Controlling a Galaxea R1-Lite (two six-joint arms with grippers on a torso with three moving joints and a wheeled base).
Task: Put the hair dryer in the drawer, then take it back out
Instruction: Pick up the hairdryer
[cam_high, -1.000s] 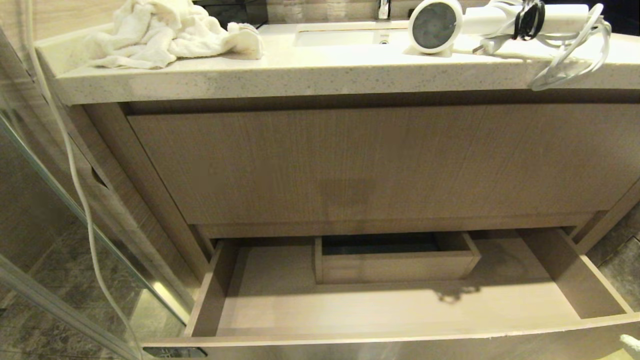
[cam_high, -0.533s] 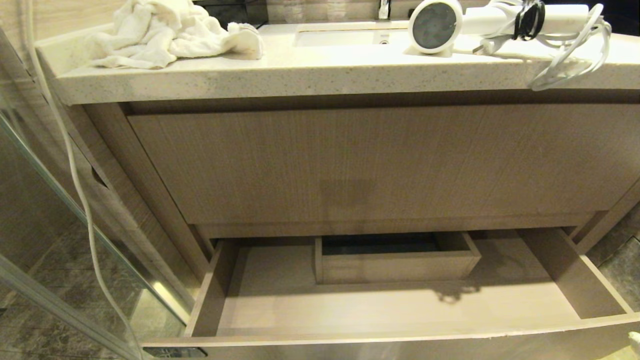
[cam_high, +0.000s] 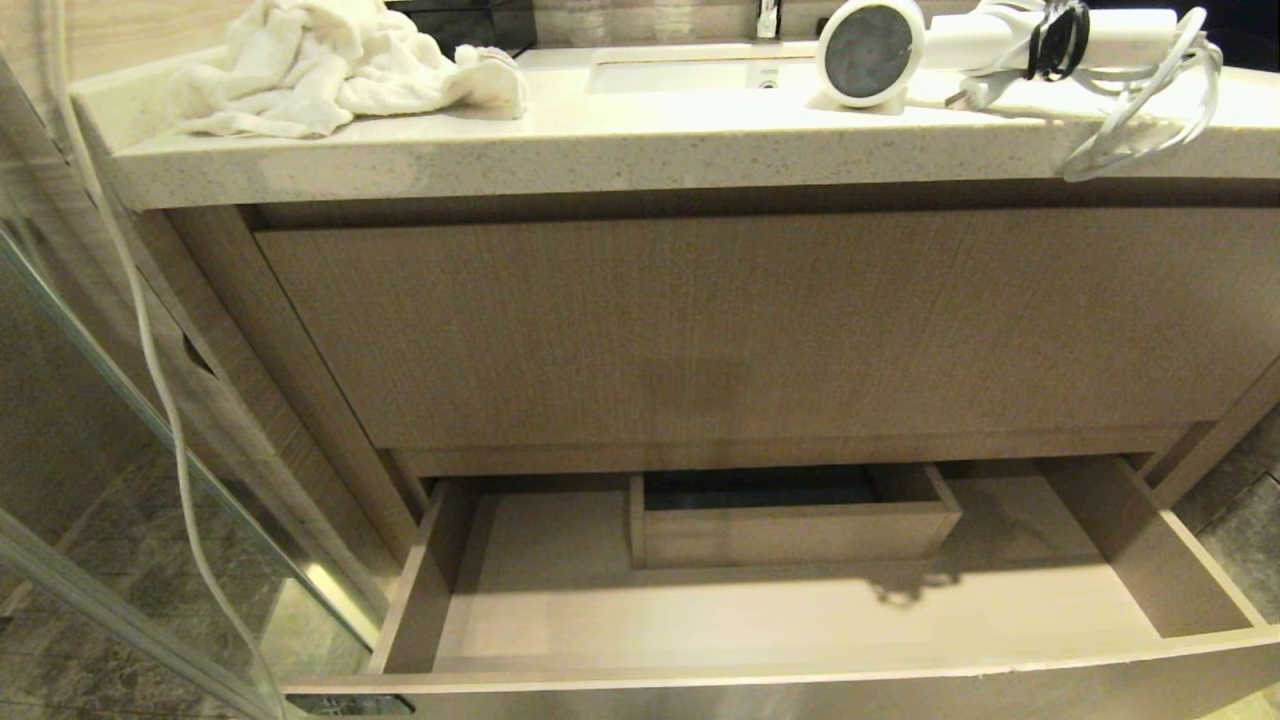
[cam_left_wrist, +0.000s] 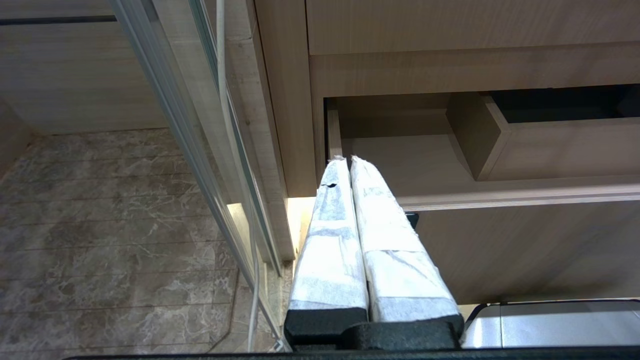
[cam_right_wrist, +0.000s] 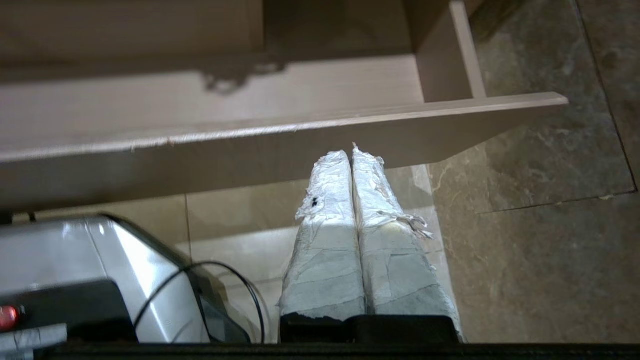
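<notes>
The white hair dryer (cam_high: 960, 45) lies on the stone countertop at the back right, its dark grey round end facing me and its cord strapped in black and looping over the edge. Below, the wide wood-grain drawer (cam_high: 1120, 590) stands pulled open, with nothing loose inside. My right gripper (cam_right_wrist: 351, 155) hangs shut and empty just below and outside the drawer (cam_right_wrist: 280, 147) front near its right corner, out of the head view. The left gripper (cam_left_wrist: 347, 161) is parked shut by the left end of the drawer (cam_left_wrist: 500, 195).
A crumpled white towel (cam_high: 330, 65) lies on the countertop (cam_high: 600, 150) at the left, with a sink (cam_high: 690, 72) behind. A small open wooden box (cam_high: 790, 520) sits at the drawer's back. A glass partition (cam_high: 150, 430) and hanging white cable (cam_high: 150, 370) stand left. My base (cam_right_wrist: 75, 270) is under the drawer front.
The white tip of my right gripper, seen at the head view's lower right edge a second ago, has slipped out of that view to the right. Hair dryer and drawer have not moved.
</notes>
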